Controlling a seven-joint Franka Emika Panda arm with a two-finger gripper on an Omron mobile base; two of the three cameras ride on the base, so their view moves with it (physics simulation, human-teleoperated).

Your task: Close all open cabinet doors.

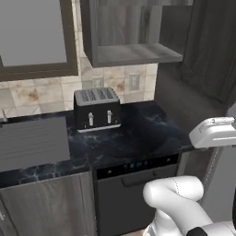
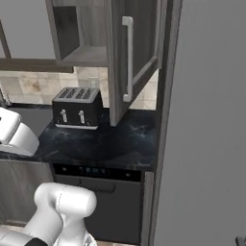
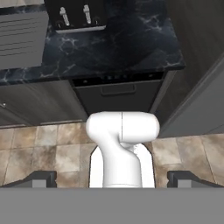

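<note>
- Counter (image 1: 138,138), left part: a ribbed grey slab lies at the far left; a black four-slot toaster (image 1: 97,109) stands next to it against the tiled wall. Neither bears on the task.
- Upper cabinet (image 1: 133,55), above and right of the toaster: its interior is exposed and looks empty.
- Cabinet door (image 2: 137,53): in the right base view it stands swung outward toward the robot, over the counter's right end and just beside the tall grey fridge panel (image 2: 206,120); its silver bar handle (image 2: 129,57) is on the free edge.
- Gripper (image 3: 113,179): the two dark fingertips (image 3: 41,178) sit wide apart with nothing between them, so the fingers are open and empty.
- Arm pose: folded above the base, hand held high and aimed down at the floor and dishwasher front (image 3: 118,94), well apart from the door.
- Recommended approach: raise and turn the hand toward the door, contact the outer face near the handle edge, push steadily toward the cabinet frame, and keep the elbow clear of the fridge panel.
</note>
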